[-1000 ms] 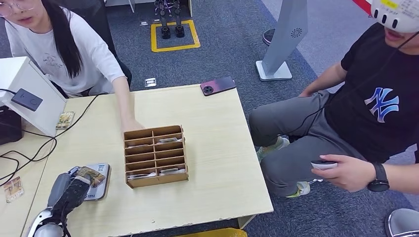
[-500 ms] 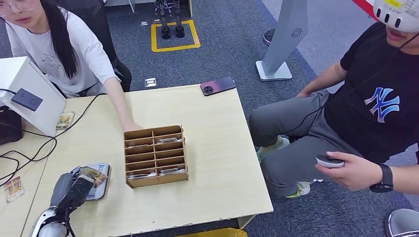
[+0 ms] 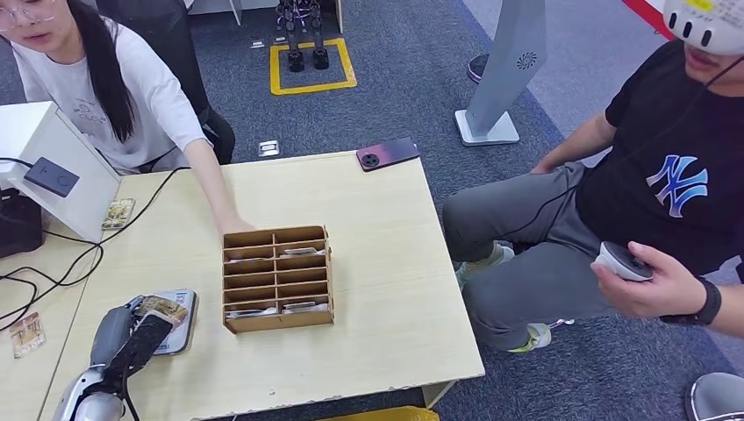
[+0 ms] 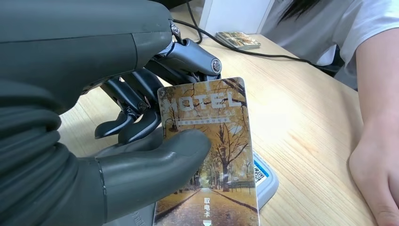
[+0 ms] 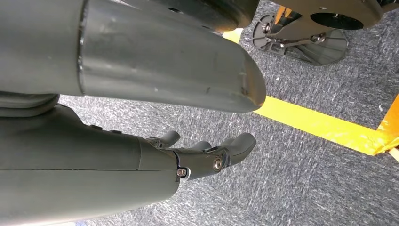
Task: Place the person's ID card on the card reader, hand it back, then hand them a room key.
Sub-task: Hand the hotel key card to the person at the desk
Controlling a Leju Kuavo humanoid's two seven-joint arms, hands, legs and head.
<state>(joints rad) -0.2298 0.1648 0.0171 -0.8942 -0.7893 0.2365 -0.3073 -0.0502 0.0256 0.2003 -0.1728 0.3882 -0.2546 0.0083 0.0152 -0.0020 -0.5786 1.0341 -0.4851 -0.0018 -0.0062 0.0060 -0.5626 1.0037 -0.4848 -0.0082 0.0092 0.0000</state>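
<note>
Currently left hand (image 3: 132, 338) pinches the card (image 4: 209, 150) over the reader (image 3: 180, 324); next, hand it back to the person.

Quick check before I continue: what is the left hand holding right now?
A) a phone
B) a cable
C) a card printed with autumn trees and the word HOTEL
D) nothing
C: the left hand pinches the card under its thumb, above the grey reader.

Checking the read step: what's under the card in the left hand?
The card reader: a grey edge with a blue label and QR code shows below the card, which the left hand pinches. The card and hand hide the rest, so contact can't be told.
</note>
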